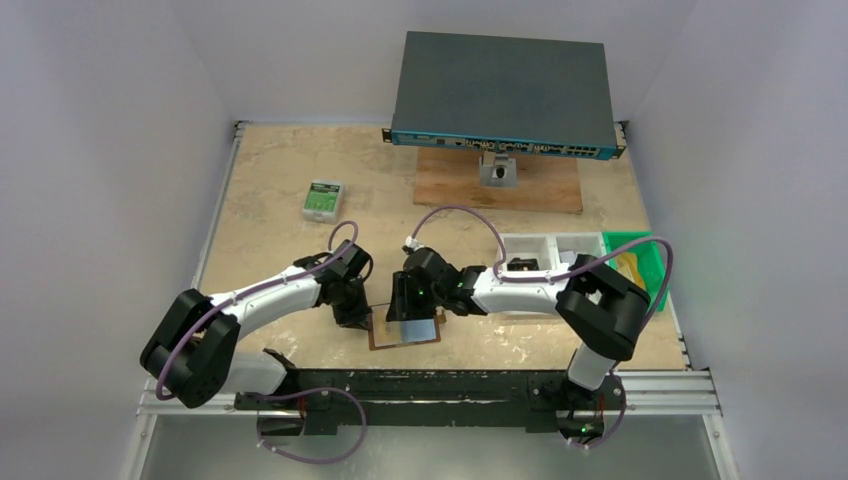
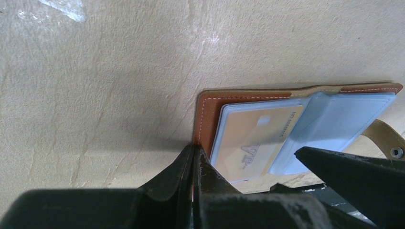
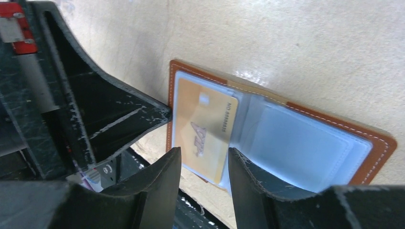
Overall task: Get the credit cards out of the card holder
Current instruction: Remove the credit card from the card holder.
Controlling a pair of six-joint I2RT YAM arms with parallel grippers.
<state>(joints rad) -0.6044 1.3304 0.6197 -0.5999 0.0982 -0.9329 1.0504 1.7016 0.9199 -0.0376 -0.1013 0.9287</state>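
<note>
Left gripper (image 2: 193,155) clamps brown leather folding card holder (image 2: 207,109) by its edge. Right gripper (image 3: 204,160), jaws apart, poised at yellow plastic card (image 3: 203,129) — next: pinch it, slide it out.

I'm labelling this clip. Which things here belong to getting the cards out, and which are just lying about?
Part of the job:
- card holder, lying open
- yellow card in its pocket
- left gripper, shut on the holder's edge
- right gripper, open at the card

Lying about:
- green-and-white box
- network switch
- wooden board
- white bins
- green bin
</note>
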